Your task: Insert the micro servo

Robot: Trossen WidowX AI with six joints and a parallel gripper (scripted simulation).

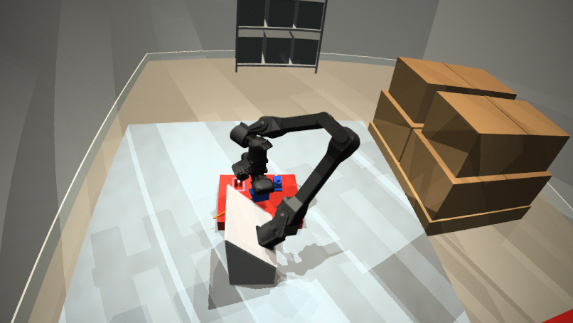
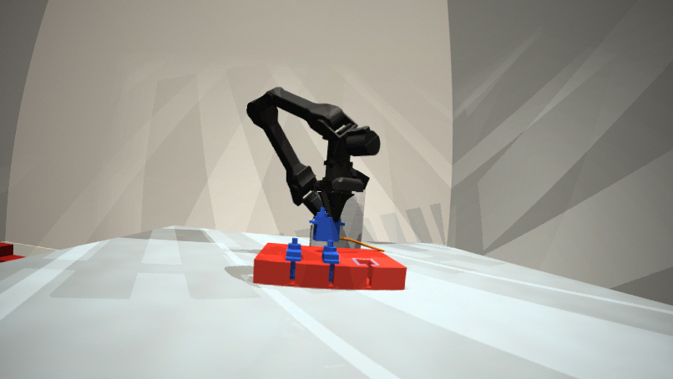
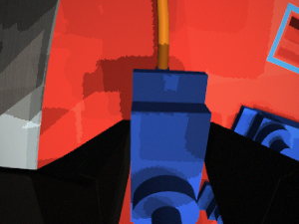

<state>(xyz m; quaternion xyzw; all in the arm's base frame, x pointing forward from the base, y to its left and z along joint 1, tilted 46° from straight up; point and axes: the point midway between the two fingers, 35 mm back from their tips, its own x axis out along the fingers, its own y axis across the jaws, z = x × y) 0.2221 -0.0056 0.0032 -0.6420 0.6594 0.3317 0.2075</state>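
Note:
The loose blue micro servo [image 1: 259, 196] [image 2: 326, 229] [image 3: 169, 143] is upright with its shaft up. My gripper [image 1: 260, 190] [image 2: 331, 218] [image 3: 166, 131] is shut on its body, one finger on each side, and holds it slightly above the red deck [image 1: 285, 195] [image 2: 273, 271] [image 3: 100, 44]. Its orange cable [image 1: 219, 215] [image 2: 360, 243] [image 3: 163, 29] sticks out from one end. The empty pocket's light-blue outline [image 1: 238, 190] [image 2: 362, 258] [image 3: 279, 32] is on the deck, away from the held servo. The servo's lower part is hidden in the wrist view.
Two seated blue servos [image 2: 293, 255] [image 2: 330, 256] stand beside the pocket in the same row; they show partly in the wrist view. A pale sloped block [image 1: 246, 220] stands close to the deck near the arm's base. Stacked brown boxes [image 1: 497, 152] are at the right.

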